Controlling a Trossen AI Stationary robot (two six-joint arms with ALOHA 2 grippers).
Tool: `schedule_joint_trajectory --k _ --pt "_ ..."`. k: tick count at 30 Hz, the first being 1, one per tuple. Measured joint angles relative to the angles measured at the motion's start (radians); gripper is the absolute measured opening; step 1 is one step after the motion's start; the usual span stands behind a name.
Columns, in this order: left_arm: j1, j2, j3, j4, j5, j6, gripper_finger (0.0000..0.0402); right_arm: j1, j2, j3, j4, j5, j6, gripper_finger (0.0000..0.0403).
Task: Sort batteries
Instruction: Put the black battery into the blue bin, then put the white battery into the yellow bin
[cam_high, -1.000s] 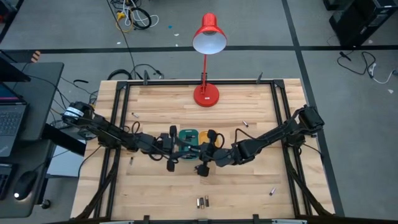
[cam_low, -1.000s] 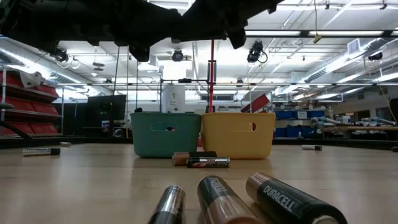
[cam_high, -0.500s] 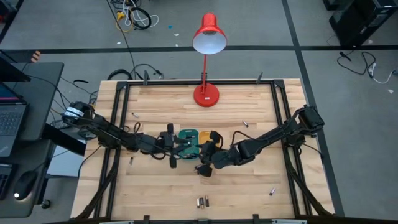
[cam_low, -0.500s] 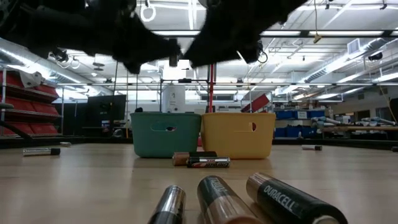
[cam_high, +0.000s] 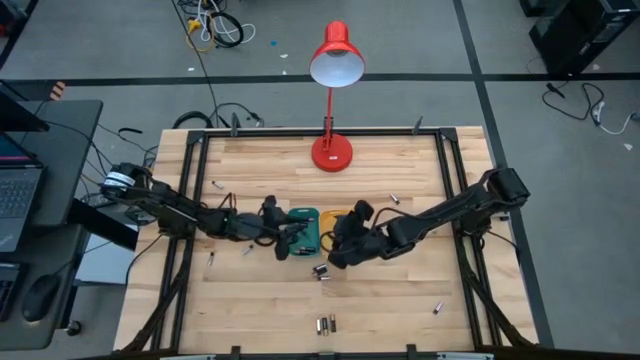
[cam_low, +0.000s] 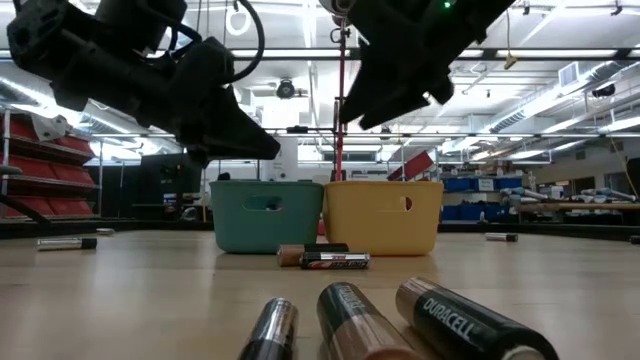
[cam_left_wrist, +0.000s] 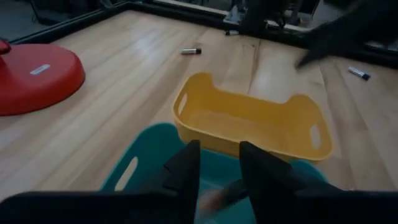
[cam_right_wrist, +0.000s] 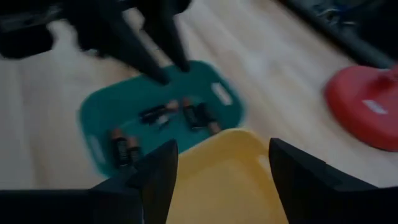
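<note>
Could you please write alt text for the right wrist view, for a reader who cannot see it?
Past the right gripper, whose fingers stand apart, a teal tray holding several batteries sits beside a yellow tray. The left gripper reaches over the teal tray, and a red lamp base stands beyond.

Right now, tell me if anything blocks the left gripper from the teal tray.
Nothing visible does. The left gripper hangs open directly over the teal tray, with clear air between them; the yellow tray sits beyond.

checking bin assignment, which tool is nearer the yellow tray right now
Right. The right tool hangs over the yellow tray, fingers apart. The left tool is over the teal tray beside it, one bin away.
</note>
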Motion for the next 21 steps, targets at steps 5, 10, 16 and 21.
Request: schedule_joint_trajectory --k 5,10,16,21 --pt "0.000 0.000 0.000 -0.018 -0.002 0.000 0.0183 -0.022 -0.071 0.000 -0.241 0.061 0.076 0.0234" --pt "0.000 0.000 0.000 -0.018 -0.007 0.027 0.0208 -0.085 -0.108 0.000 -0.642 0.023 0.313 0.0231" --pt "0.000 0.000 0.000 0.010 -0.011 0.029 0.0211 -0.221 -0.088 -0.003 -0.930 -0.174 0.413 0.0216" --pt "0.000 0.000 0.000 0.021 -0.011 0.029 0.0211 -0.331 -0.090 -0.047 -0.956 -0.258 0.276 0.0194"
